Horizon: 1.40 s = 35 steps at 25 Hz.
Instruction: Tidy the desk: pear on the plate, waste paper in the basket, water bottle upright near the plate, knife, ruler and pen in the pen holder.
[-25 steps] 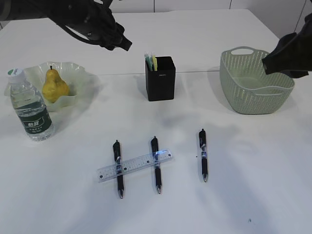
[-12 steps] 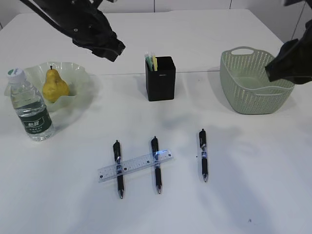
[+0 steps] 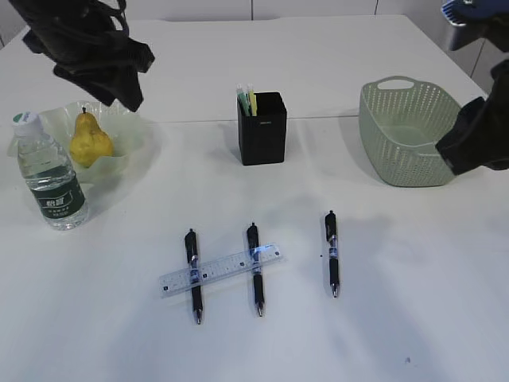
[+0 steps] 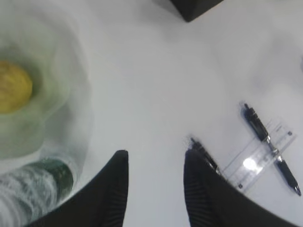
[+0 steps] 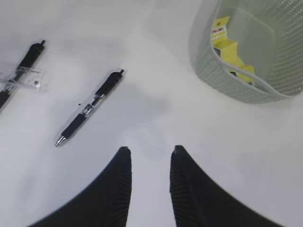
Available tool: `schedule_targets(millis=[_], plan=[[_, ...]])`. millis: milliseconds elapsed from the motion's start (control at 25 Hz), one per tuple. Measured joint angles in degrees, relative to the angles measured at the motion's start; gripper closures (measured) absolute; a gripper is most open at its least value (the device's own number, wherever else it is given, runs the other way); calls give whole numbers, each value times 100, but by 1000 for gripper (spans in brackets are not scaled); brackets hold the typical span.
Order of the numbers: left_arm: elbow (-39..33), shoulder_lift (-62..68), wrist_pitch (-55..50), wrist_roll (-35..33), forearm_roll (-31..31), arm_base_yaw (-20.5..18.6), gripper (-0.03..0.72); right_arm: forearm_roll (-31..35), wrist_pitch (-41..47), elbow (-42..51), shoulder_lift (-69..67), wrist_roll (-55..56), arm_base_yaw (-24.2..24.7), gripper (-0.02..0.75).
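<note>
White counter (image 3: 413, 318), plain, evenly lit.

Far left: pear (image 3: 88, 140) sits upright on the pale green plate (image 3: 135, 119). Water bottle (image 3: 49, 177) stands upright just in front of the plate, touching or nearly touching its rim.

Centre back: black pen holder (image 3: 262, 127), some thin green and yellow items sticking out of it.

Far right: green basket (image 3: 409, 131); right wrist view shows yellow paper (image 5: 226, 47) lying inside.

Near middle: three black pens lying roughly parallel, tips toward the camera. Left pen (image 3: 193, 277) and middle pen (image 3: 254, 269) are both crossed by the clear ruler (image 3: 219, 270), which lies on top of them at a slant. Right pen (image 3: 332, 253) lies alone, apart from the ruler.

Left fingers (image 4: 156, 189): spread, holding nothing, high above the counter between the plate and the pens. Bottle below and to one side, left pen's end just beyond one fingertip in the wrist view.

Right fingers (image 5: 149, 189): spread, holding nothing, above bare counter. Right pen off to one side, basket to the other, neither between the fingers.
</note>
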<state>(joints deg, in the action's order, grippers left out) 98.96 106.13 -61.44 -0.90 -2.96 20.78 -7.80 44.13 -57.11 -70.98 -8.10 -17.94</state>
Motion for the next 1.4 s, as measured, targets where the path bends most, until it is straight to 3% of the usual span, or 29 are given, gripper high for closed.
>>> schedule_targets(millis=[200,800,920,1160,1400], plan=[[0,-27,-838,121,0,-104,416,248,265,-83,0,-270,-234,496],[0,-422,-946,283,-122,-104,409,1395,1227,-83,0,-1637,-341,496],[0,-539,-946,324,-54,-104,371,1539,1323,-83,0,-1827,-547,496],[0,-753,-954,418,-40,-104,195,1603,1738,-197,-256,-2195,-796,496],[0,-968,-968,518,-40,-104,174,1675,1843,-529,-396,-2801,-796,496]])
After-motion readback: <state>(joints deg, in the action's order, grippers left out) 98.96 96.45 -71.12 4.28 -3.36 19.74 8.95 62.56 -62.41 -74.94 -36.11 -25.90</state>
